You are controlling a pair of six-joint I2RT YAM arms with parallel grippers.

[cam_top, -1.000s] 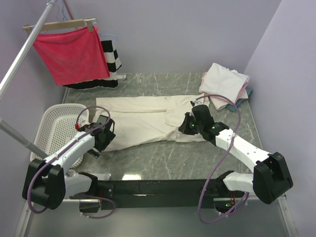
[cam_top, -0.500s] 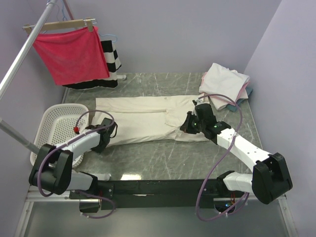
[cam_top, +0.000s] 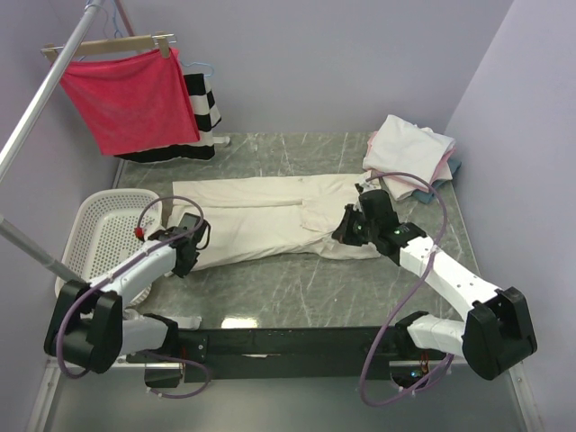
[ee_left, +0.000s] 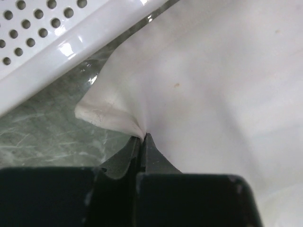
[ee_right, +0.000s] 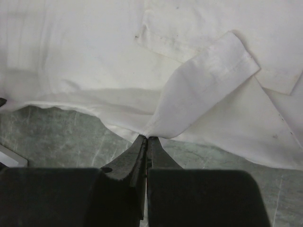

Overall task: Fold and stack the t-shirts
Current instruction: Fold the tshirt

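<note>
A cream t-shirt (cam_top: pixel 261 220) lies spread lengthwise across the middle of the green marble table (cam_top: pixel 288 283). My left gripper (cam_top: pixel 187 249) sits at its near-left corner, shut on the t-shirt's hem (ee_left: pixel 120 118) right beside the basket. My right gripper (cam_top: pixel 349 228) is at the shirt's near-right edge, shut on a pinch of the t-shirt fabric (ee_right: pixel 199 94) by a folded-over sleeve. A stack of folded t-shirts (cam_top: pixel 409 155), cream with pink and blue edges showing, rests at the back right.
A white perforated basket (cam_top: pixel 103 236) stands at the left edge, close to my left gripper (ee_left: pixel 141 139). A red cloth on a hanger (cam_top: pixel 130 94) and a black-and-white striped garment (cam_top: pixel 202 103) hang at the back left from a metal rack (cam_top: pixel 40 99).
My left gripper has closed on the shirt's near-left corner. My right gripper stayed shut on the fabric and shifted slightly toward the back right.
</note>
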